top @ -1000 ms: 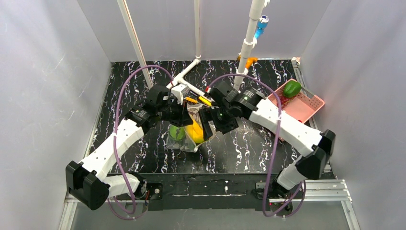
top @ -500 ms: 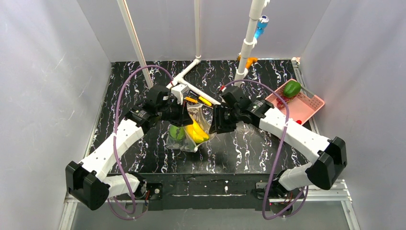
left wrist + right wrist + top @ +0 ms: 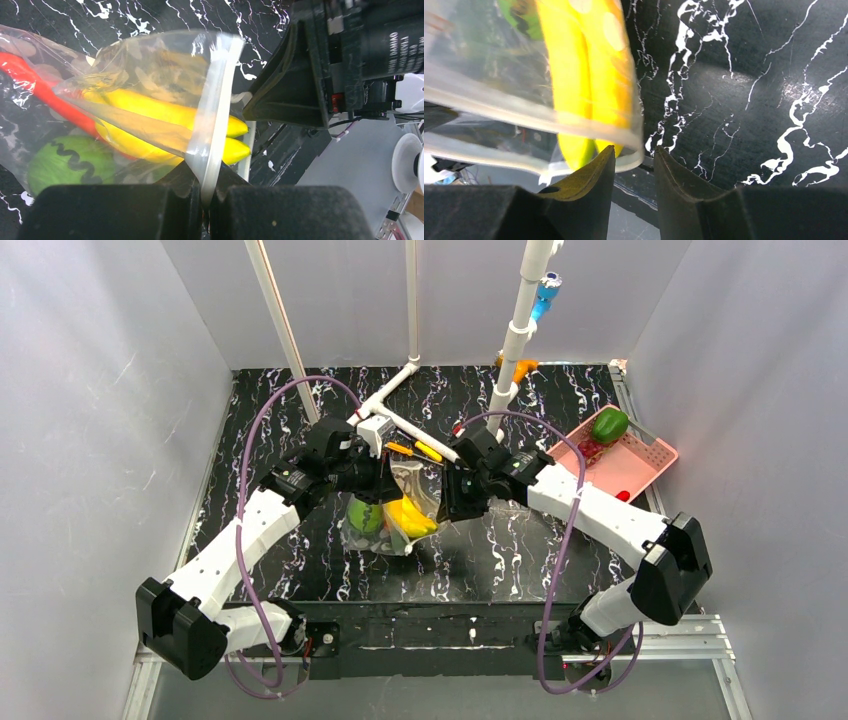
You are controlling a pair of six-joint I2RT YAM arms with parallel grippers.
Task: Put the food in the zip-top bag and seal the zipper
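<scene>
The clear zip-top bag [image 3: 395, 530] hangs at mid-table, with its zipper [image 3: 215, 120] pinched in my shut left gripper [image 3: 207, 172] [image 3: 385, 487]. Inside lie yellow bananas [image 3: 165, 117] [image 3: 584, 75], a red pepper [image 3: 40, 87] and a green round fruit [image 3: 70, 165]. My right gripper [image 3: 634, 148] [image 3: 449, 498] is at the bag's right mouth corner. Its jaws are narrow but apart, and the rim [image 3: 631, 142] curls just past their tips, unpinched. More food, a green piece [image 3: 609, 424] and dark red grapes [image 3: 591, 448], lies at the right.
A pink basket [image 3: 645, 465] at the right edge holds that loose food. White pipes [image 3: 395, 398] rise behind the bag, with small yellow and orange tools [image 3: 415, 449] beside them. Grey walls close in on three sides.
My right jaws have narrowed from wide open, and that gripper has shifted a little right, off the bag's mouth to its corner. The left gripper has kept its hold.
</scene>
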